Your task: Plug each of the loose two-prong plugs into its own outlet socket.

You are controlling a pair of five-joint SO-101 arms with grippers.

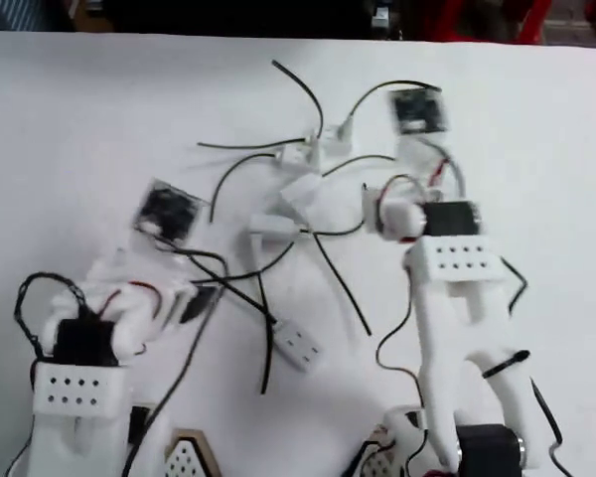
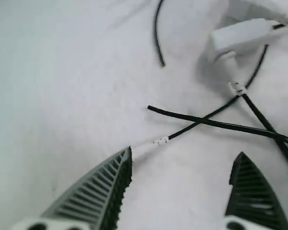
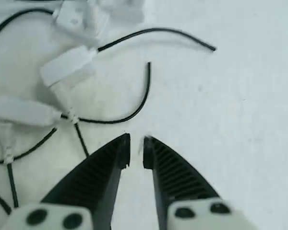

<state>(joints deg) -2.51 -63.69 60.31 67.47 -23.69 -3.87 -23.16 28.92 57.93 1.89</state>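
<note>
Several white plug and socket pieces with black cables lie in the middle of the table: a cluster [image 1: 308, 154], one block [image 1: 303, 194], another [image 1: 273, 227] and a separate one [image 1: 298, 343] nearer the front. My left gripper [image 1: 191, 298] is low at the left, open over crossed cables [image 2: 206, 123] with nothing between its fingers [image 2: 108, 191]; a white piece [image 2: 240, 33] lies beyond it. My right gripper [image 3: 137, 140] is nearly shut and empty over bare table, beside a white block [image 3: 67, 64] and a long white piece [image 3: 24, 110]. It stands right of the cluster [image 1: 372, 207].
Loose black cable ends [image 1: 298, 84] curl out toward the back of the white table [image 1: 79, 119]. Wide bare table lies at the left and far right. The arms' bases and their wiring [image 1: 70, 388] fill the front edge.
</note>
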